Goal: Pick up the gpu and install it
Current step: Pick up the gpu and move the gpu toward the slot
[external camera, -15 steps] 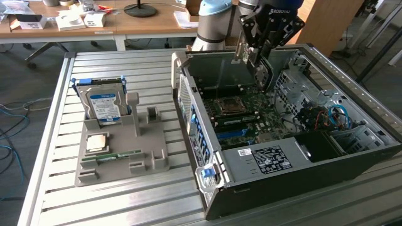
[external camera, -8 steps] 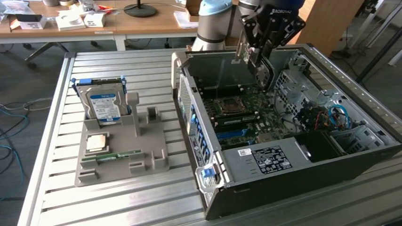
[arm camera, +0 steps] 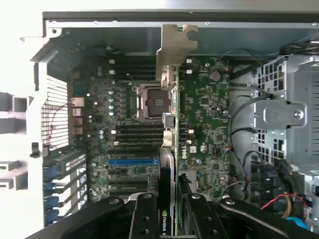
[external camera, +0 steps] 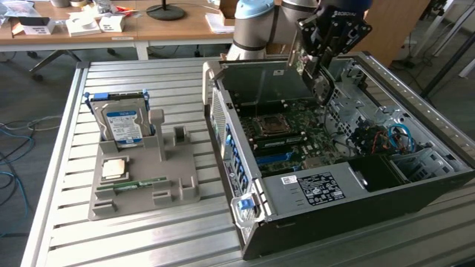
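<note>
Slatted table point(external camera: 148, 233), open case point(external camera: 312, 194); hand point(external camera: 319, 75) clamped on gpu point(arm camera: 171, 124), bracket point(arm camera: 175, 50) clear in wrist view.

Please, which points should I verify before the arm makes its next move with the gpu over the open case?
1. Grip: ok, the tool is shut on the gpu.
2. The gpu is over the motherboard: ok.
3. The gpu is parallel to the blue slot: not ok, it runs crosswise.
4. The gpu is seated: not ok, it hangs above the motherboard.
5. The cables are apart from the gpu: ok.
6. Gap under the gpu: cannot tell.
</note>
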Robot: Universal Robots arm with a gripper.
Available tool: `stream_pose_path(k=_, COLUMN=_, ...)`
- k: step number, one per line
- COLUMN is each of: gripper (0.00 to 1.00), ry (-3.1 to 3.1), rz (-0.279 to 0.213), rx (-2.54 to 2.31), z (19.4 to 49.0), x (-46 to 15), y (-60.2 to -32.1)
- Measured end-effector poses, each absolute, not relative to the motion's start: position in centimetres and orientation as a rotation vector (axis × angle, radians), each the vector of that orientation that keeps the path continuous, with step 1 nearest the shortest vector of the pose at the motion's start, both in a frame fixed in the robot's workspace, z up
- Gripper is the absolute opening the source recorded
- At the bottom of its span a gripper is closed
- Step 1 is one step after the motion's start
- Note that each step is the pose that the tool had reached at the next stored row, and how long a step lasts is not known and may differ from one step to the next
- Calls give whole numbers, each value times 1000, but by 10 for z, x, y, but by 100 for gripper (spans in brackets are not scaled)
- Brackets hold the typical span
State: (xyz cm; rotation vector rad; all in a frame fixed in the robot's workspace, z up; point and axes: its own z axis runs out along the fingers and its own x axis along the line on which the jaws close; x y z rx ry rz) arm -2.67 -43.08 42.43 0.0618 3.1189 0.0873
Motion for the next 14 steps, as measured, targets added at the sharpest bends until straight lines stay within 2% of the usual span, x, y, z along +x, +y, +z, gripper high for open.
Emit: stream_pose_path(k=14, gripper=26, ry=3124, rz=88, rx=27, z=424, x=23, y=-431)
